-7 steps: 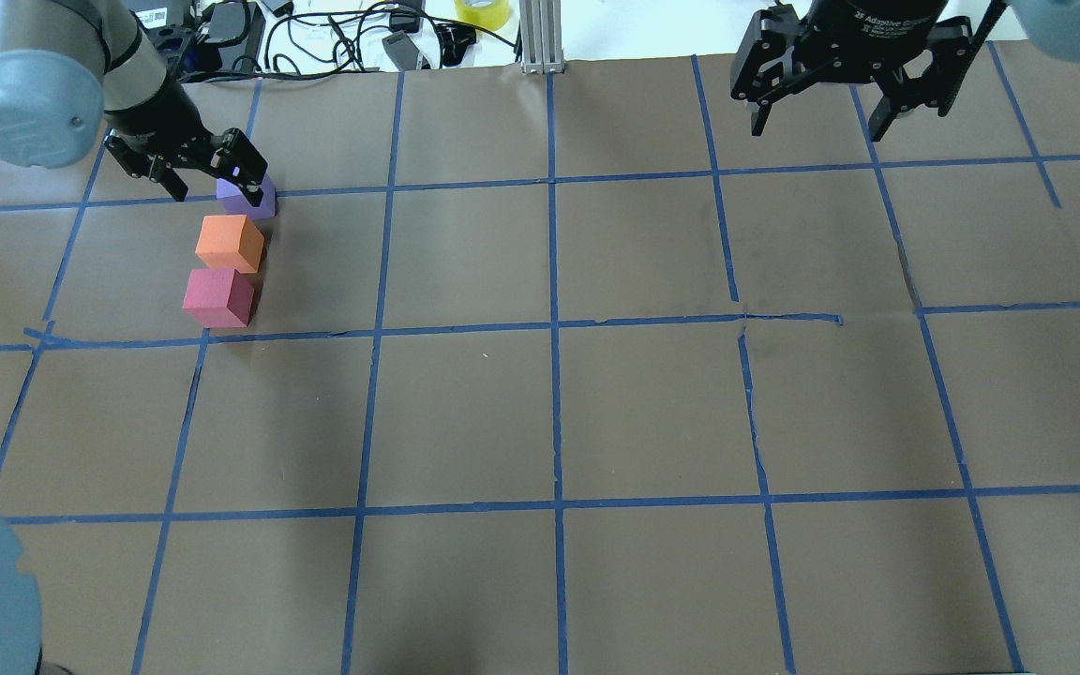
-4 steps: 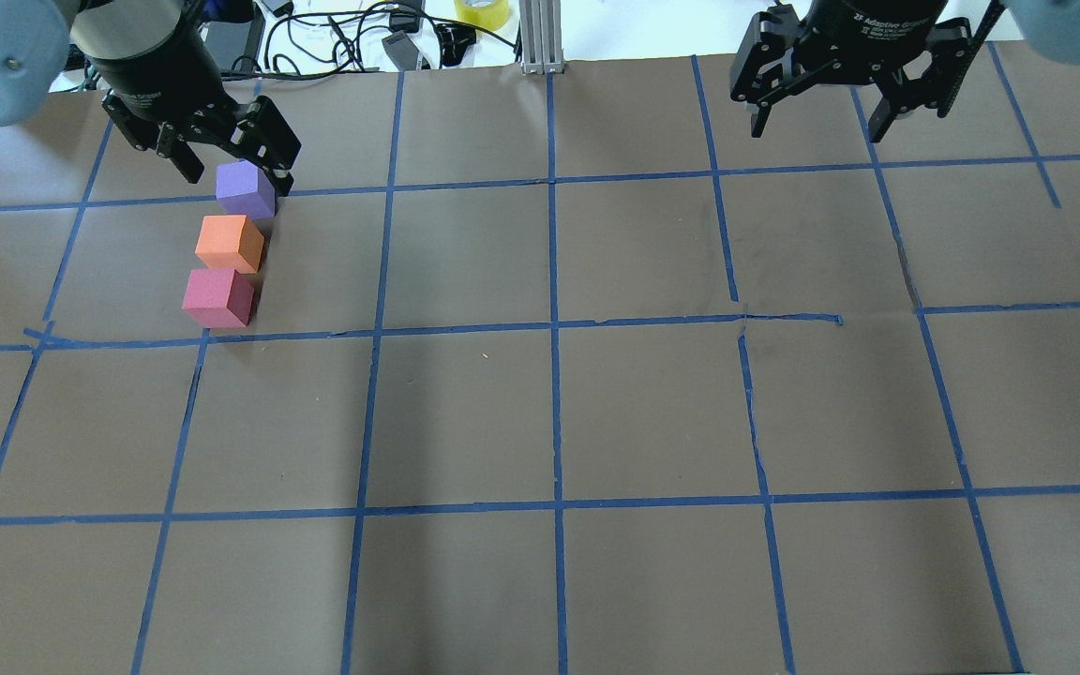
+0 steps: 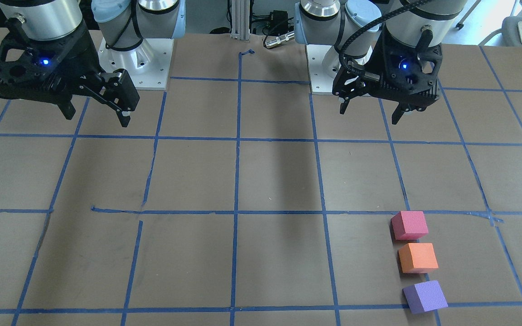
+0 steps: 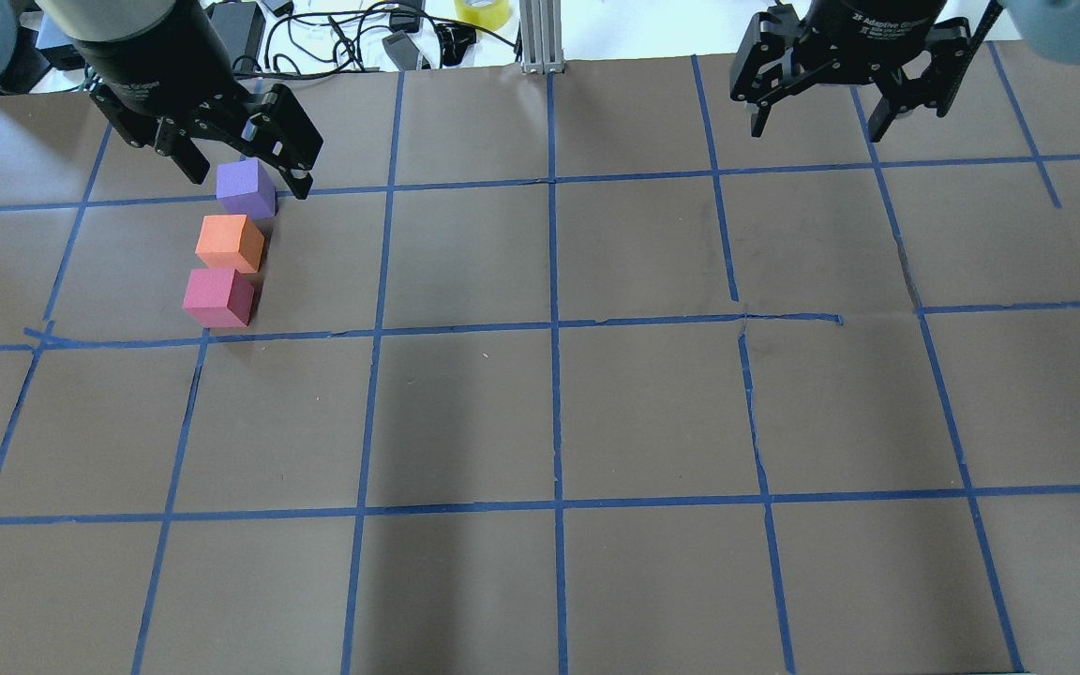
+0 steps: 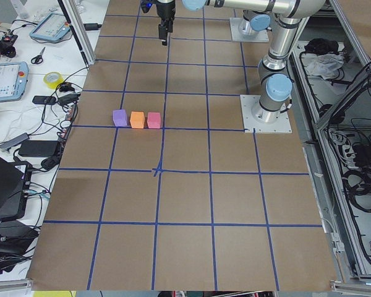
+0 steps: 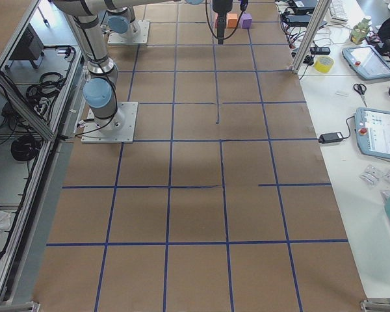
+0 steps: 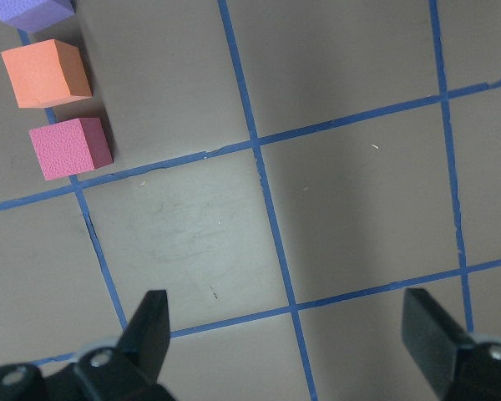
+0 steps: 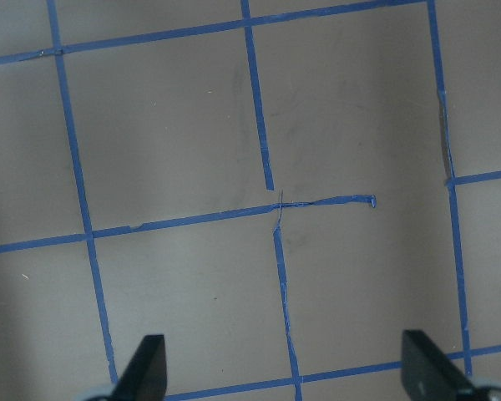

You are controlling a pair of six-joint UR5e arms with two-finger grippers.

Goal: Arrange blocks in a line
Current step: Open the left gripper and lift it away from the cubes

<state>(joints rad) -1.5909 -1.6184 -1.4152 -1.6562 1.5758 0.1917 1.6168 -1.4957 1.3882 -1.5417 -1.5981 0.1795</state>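
Note:
Three foam cubes stand in a short line on the brown table at my left: a purple block, an orange block and a pinkish-red block. They sit close together, with the purple one slightly offset. All three show in the front-facing view: pinkish-red, orange, purple. They also show in the left wrist view. My left gripper is open and empty, raised well above the table and apart from the blocks. My right gripper is open and empty, high over the far right.
Blue tape lines grid the brown table. An aluminium post, cables and a yellow tape roll lie beyond the far edge. The arm bases stand at the near side.
My left gripper was open above the purple block. It has risen away, and the block stays on the table. The right arm has not moved.

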